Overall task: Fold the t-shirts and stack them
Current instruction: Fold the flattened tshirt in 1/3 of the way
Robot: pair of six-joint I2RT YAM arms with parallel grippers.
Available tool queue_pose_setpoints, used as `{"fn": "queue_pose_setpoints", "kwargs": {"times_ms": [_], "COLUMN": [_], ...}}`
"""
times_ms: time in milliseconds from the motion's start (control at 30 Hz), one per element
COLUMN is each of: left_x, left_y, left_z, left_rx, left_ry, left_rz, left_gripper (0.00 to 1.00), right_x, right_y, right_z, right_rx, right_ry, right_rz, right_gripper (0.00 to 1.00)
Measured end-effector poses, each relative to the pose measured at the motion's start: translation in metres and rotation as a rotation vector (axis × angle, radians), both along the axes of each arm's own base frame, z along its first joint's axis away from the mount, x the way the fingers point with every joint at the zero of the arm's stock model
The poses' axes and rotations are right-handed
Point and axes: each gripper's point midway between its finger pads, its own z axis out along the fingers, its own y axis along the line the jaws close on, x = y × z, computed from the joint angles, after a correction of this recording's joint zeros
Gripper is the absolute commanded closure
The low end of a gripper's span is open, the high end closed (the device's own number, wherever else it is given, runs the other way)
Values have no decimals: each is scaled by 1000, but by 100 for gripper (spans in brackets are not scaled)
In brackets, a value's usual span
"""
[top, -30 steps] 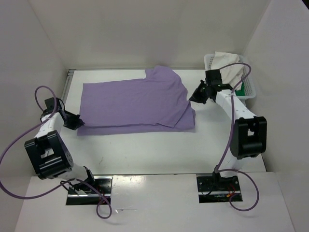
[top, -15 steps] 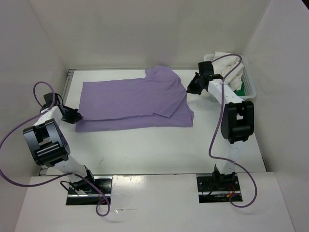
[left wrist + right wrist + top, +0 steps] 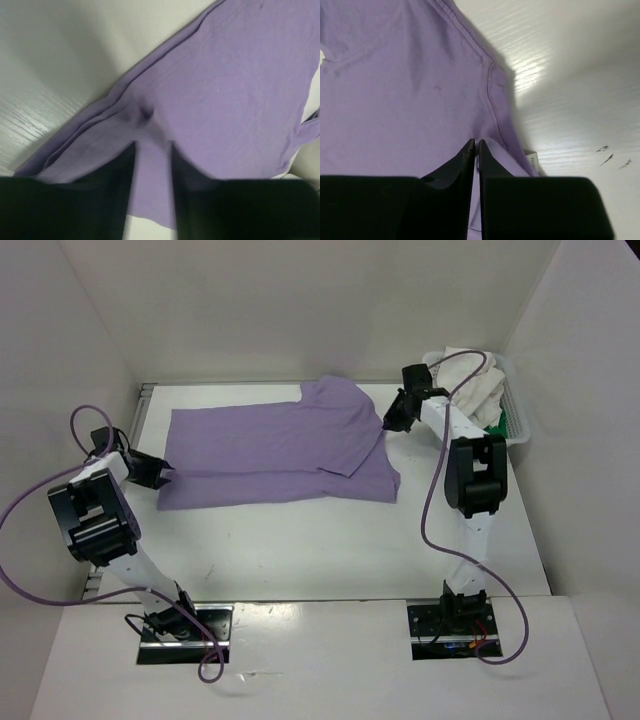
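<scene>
On bench (image 3: 300, 550), purple shirt (image 3: 265, 445) lies spread, left pincer (image 3: 158, 474) opening at its left edge, right pincer (image 3: 393, 421) clamped on its right edge.

Lavender t-shirt (image 3: 265, 445) lies flat, left fingers (image 3: 160, 477) and right fingers (image 3: 389, 424) at its edges.

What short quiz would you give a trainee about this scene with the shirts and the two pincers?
1. True or false: the lavender shirt lies in the basket.
2. The right pincer is shut on: A the lavender shirt's edge, B the basket's rim, C nothing.
3. Where is the cream shirt?
Key: 1 false, it is spread on the table. 2 A. 3 In the basket.
</scene>
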Motion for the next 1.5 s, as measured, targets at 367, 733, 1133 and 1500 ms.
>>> {"fn": "queue_pose_setpoints", "kwargs": {"times_ms": [367, 733, 1133, 1500], "left_x": [-41, -91, -84, -80], "left_y": [1, -23, -25, -25], "left_z": [52, -16, -39, -38], "left_rx": [84, -45, -102, -95], "left_ry": [-121, 83, 100, 91], "left_rz": [28, 23, 6, -25], "left_gripper": [44, 51, 100, 100], "right_x": [-76, -201, -185, -184], "right_y": [-4, -16, -10, -46], "right_z": [38, -50, -70, -59], "right_rx": [43, 60, 81, 46], "right_ry": [-59, 198, 208, 171], "right_rz": [5, -64, -82, -188], "right_gripper": [100, 50, 100, 100]}}
